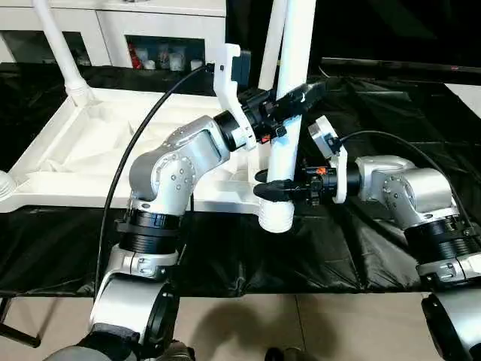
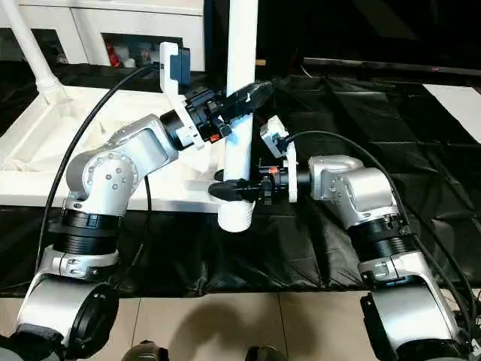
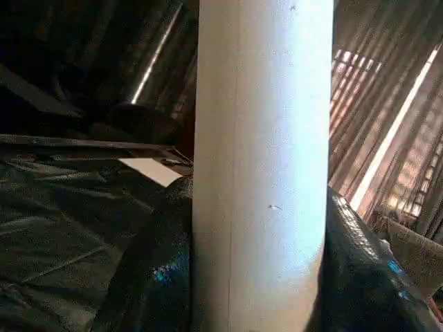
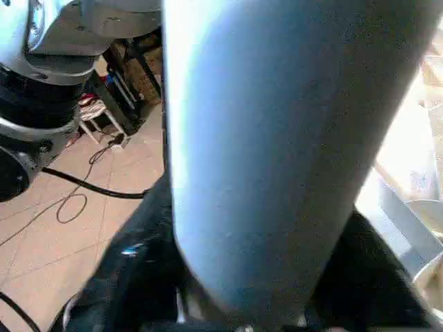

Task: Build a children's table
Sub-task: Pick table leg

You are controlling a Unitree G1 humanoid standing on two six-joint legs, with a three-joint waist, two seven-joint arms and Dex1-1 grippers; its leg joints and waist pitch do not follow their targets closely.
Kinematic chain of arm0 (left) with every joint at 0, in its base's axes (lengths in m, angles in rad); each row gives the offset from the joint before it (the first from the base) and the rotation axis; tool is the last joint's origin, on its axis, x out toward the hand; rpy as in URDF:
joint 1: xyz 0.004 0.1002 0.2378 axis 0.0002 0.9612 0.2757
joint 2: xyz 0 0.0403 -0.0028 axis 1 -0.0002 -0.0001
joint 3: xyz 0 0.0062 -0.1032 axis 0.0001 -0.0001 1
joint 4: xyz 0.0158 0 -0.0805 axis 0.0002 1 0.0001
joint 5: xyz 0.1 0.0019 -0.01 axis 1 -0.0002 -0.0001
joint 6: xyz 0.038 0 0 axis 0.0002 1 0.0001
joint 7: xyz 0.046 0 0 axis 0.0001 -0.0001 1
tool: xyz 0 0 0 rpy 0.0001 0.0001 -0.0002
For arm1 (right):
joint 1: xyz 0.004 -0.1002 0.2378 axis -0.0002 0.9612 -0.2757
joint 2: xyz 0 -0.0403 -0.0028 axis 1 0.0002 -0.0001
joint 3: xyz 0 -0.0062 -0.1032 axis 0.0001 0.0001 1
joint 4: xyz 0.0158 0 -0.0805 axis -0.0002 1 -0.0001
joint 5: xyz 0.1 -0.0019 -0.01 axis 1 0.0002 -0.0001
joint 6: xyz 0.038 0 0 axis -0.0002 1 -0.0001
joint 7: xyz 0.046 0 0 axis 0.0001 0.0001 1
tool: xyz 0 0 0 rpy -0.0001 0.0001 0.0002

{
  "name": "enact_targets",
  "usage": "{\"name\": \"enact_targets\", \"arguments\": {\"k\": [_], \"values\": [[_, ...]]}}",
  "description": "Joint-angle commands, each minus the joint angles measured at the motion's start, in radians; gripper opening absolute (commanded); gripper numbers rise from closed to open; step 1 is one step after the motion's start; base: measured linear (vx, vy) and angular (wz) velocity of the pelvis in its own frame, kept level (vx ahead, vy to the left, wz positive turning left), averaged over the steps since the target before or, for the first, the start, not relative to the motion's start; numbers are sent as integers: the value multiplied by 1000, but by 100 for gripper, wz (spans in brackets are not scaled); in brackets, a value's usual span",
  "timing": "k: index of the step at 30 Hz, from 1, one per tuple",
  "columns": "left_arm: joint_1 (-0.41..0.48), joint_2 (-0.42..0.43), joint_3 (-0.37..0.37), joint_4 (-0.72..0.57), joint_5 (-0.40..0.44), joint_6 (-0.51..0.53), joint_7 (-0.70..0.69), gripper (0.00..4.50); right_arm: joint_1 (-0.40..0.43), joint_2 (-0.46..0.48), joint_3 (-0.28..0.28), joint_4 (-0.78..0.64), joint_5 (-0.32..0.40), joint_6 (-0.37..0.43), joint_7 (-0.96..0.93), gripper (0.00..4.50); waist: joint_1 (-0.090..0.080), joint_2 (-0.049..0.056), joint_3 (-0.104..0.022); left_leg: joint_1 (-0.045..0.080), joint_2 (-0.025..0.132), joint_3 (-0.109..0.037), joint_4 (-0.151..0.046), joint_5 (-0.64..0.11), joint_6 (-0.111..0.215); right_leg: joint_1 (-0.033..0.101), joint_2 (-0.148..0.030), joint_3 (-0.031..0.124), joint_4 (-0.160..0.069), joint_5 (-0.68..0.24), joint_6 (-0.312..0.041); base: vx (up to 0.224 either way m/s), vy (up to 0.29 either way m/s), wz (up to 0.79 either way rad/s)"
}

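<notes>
Both grippers clenched on one upright leg [image 1: 289, 113]: left gripper [image 1: 289, 101] high, right gripper [image 1: 276, 189] near its lower end (at tabletop [image 1: 90, 150] near-right corner).

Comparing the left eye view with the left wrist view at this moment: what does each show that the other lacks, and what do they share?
Left eye alone: the upturned tabletop, a fitted leg at its far corner, the right gripper clamping the held leg low, the cabinet. Left wrist alone: ribbed curtains behind. Both: the upright white leg, with the left gripper closed around it.
</notes>
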State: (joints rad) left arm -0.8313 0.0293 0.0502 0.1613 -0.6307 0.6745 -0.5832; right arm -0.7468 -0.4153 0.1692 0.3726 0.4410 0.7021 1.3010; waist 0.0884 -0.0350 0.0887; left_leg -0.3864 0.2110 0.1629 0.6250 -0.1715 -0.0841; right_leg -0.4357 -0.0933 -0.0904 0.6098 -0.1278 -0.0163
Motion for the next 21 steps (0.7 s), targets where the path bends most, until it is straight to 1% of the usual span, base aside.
{"name": "enact_targets", "arguments": {"k": [1,2,3,6,8,9,10,13,14,16,17,18,19,20,21], "values": [[-9,-2,-10,-29,1,2,-6,179,-9,-7,10,11,-5,-13,4,198,0,-9,-104,7,6,9,-64,-172,35,77,-35,31,-75,-349,-151,0,0,0],[-9,-2,-9,-29,1,2,-5,179,-9,-7,9,12,-7,-14,5,193,0,-11,-104,7,6,10,-63,-172,35,77,-35,31,-74,-350,-150,0,0,0],[-9,-2,-8,-28,1,2,-2,179,-8,-5,10,13,-9,-15,5,191,1,-10,-104,8,6,9,-64,-170,35,77,-35,31,-74,-348,-151,0,0,0],[-13,-5,1,-22,0,3,16,179,-6,2,11,18,-23,-26,-8,189,0,-10,-104,7,6,10,-63,-170,35,77,-35,31,-75,-347,-151,0,0,0],[-23,-7,11,-5,27,-15,62,179,-1,8,7,14,-27,-37,-22,189,0,-7,-104,8,6,9,-64,-173,32,77,-35,31,-75,-349,-149,0,0,0],[-27,-9,16,2,36,-20,82,235,0,10,5,12,-25,-38,-22,188,0,-7,-104,9,7,9,-64,-174,33,76,-35,31,-75,-347,-150,0,0,0],[-30,-7,19,6,27,-19,67,249,2,15,0,9,-21,-33,-31,188,-1,-7,-104,8,6,10,-63,-173,34,77,-34,30,-76,-345,-151,0,0,0],[-32,-8,25,10,13,-29,44,258,7,23,-9,4,-18,-36,-45,188,0,-7,-104,7,5,9,-64,-168,32,78,-35,31,-75,-342,-150,0,0,0],[-35,-15,35,14,5,-42,42,271,10,30,-19,1,-12,-42,-53,188,0,-7,-104,7,5,9,-64,-168,32,78,-35,31,-75,-342,-150,0,0,0],[-47,-36,76,18,-44,-54,34,278,15,63,-65,-2,17,-43,-94,188,-1,2,-106,7,4,8,-64,-170,28,79,-35,31,-72,-318,-165,0,0,0],[-52,-45,95,19,-62,-62,39,281,17,72,-77,-3,23,-49,-108,188,-2,0,-106,8,5,9,-64,-172,29,78,-35,31,-74,-314,-168,0,0,0],[-57,-53,112,22,-77,-70,46,281,18,80,-86,-3,26,-55,-119,188,-1,3,-107,8,5,8,-64,-175,27,77,-34,31,-72,-304,-178,0,0,0],[-71,-59,144,39,-97,-91,59,281,24,92,-97,-4,25,-68,-145,188,0,6,-106,11,5,7,-65,-181,27,77,-33,30,-71,-296,-183,0,0,0],[-81,-51,165,60,-101,-104,57,281,33,107,-111,-2,20,-94,-180,188,-1,11,-105,10,4,8,-65,-186,25,76,-33,31,-73,-298,-183,0,0,0],[-88,-44,177,74,-104,-112,52,281,38,118,-121,-1,16,-111,-204,188,-3,6,-105,12,1,9,-65,-201,22,76,-31,29,-76,-316,-174,0,0,0]]}}
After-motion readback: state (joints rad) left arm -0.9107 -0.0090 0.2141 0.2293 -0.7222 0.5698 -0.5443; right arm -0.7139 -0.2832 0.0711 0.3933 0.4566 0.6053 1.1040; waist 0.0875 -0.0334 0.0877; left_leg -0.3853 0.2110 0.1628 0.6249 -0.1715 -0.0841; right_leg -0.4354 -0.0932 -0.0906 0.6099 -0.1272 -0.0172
